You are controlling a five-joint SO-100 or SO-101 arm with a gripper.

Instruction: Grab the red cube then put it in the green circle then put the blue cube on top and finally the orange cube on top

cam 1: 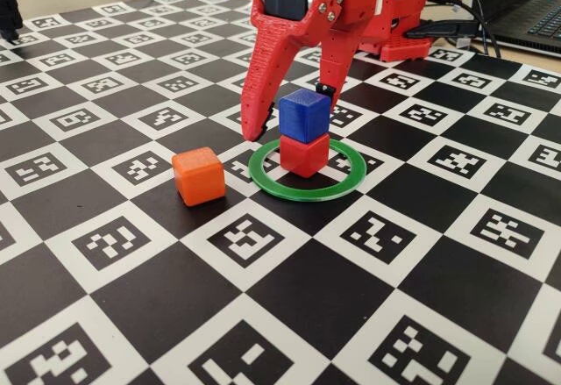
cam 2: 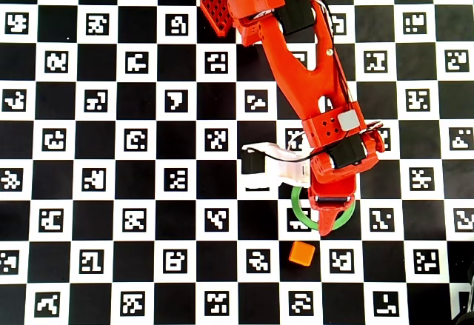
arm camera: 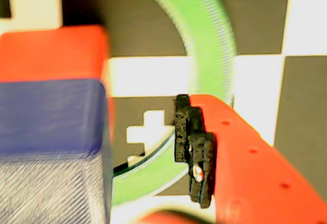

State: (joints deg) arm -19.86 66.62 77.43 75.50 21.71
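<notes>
Fixed view: blue cube (cam 1: 305,115) sits on red cube (cam 1: 304,154) inside green circle (cam 1: 307,172). Gripper (cam 1: 291,109) straddles the blue cube, jaws spread, fingers apparently clear of its sides, so it holds nothing.

Orange cube (cam 1: 198,175) lies on the checkered board (cam 1: 289,306), left of the ring in this view and just outside it; next reach goes that way.

Overhead view: the arm hides the stack. Wrist view is blurred and shows only one finger (arm camera: 196,147).
</notes>
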